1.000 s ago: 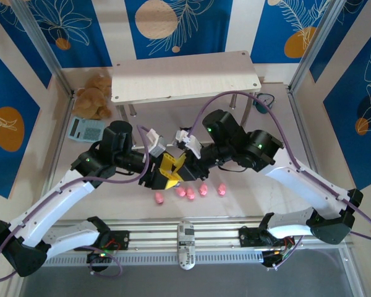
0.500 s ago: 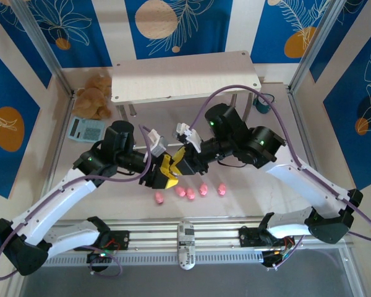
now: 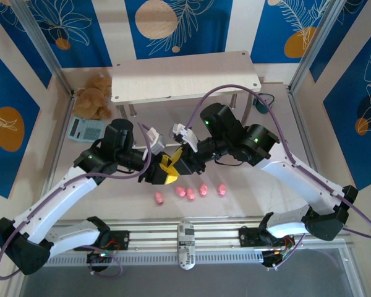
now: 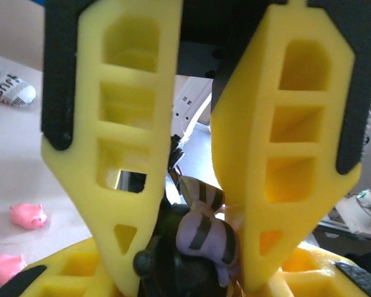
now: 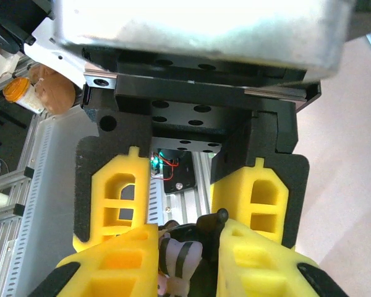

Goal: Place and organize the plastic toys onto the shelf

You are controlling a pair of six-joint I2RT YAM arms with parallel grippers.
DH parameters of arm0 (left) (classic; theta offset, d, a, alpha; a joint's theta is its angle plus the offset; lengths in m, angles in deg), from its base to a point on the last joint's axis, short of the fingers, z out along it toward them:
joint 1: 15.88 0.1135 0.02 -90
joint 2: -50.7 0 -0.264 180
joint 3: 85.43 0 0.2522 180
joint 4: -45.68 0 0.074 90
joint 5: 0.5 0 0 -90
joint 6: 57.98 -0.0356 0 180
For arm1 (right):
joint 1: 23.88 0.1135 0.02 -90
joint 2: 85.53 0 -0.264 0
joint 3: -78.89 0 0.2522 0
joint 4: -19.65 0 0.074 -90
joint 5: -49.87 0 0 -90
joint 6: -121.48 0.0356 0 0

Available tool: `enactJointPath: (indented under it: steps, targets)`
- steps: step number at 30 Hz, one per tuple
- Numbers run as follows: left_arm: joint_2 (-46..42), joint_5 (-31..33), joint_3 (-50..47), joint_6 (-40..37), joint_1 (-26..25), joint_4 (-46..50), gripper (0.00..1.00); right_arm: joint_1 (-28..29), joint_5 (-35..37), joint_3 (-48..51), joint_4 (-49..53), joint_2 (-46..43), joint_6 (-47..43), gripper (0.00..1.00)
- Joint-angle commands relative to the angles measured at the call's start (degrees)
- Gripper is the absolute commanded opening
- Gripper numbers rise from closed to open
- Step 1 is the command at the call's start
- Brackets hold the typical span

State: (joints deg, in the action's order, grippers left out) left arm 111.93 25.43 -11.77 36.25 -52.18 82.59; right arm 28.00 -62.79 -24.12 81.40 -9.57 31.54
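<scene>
Mid-table, both arms angled inward, wrists nearly nose to nose. Behind them is the shelf [image 3: 185, 77], its front edge and thin legs just beyond the wrists, with a strip of table [image 3: 235, 207] between. The near side is bounded by the metal base rail [image 3: 185, 238], and upright frame posts stand at the left and right.

Five pink pigs [image 3: 190, 193] sit in a loose row on the table, between the grippers and the rail and just under my fingers. The brown teddy bear [image 3: 94, 96] and a flat teal device [image 3: 86, 129] lie well off to the far left, beside the shelf.

My left gripper [image 3: 168, 171] and right gripper [image 3: 178, 158] meet tip to tip above the table. The striped figurine [image 4: 204, 238], lavender with dark bands, hangs between them. In the left wrist view my left fingers [image 4: 260, 204] press it from both sides. In the right wrist view my right gripper is narrowed around the same toy.
</scene>
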Motion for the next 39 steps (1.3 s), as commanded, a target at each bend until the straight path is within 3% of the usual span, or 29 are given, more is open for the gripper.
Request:
enactJointPath:
  steps: [1, 6, 9, 12, 17, 22, 30, 35, 39]
  targets:
    - [0.9, -2.4, 1.0, -2.1, 0.6, 2.0, 0.34, 0.3, -2.3, -2.5, -1.0, 0.5, -1.0, 0.16]
    - [0.2, 2.2, 2.2, -4.0, 0.6, 3.7, 0.24, 0.2, -1.6, -2.9, -1.1, 1.0, -1.0, 0.21]
    - [-0.4, 5.6, 2.4, -4.5, 0.6, 3.5, 0.21, 0.1, -0.8, -2.5, -1.8, 0.7, -0.7, 0.33]
    - [-0.8, 8.2, 2.1, -5.0, 0.9, 3.5, 0.20, -0.5, 0.1, -1.8, -3.6, -0.3, 0.3, 0.51]
    - [0.4, 9.0, 1.7, -5.1, 1.7, 3.3, 0.19, -4.8, -2.5, 1.9, -12.3, -5.5, 5.6, 0.66]
    - [1.3, 14.7, -0.5, -4.8, 2.5, 0.5, 0.20, -10.6, 4.6, 6.2, -18.6, -13.6, 11.0, 0.69]
    - [-2.2, 38.3, -18.9, -0.5, 2.6, -26.9, 0.18, -17.3, 12.0, 12.1, -17.0, -23.9, 11.2, 0.74]
    - [3.8, 46.7, -23.7, -0.1, 2.7, -39.8, 0.10, -19.7, 12.1, 13.6, -15.7, -25.5, 11.9, 0.74]
    - [8.8, 52.2, -25.9, -0.8, 2.7, -51.2, 0.13, -20.9, 12.0, 14.5, -15.6, -26.0, 12.0, 0.75]
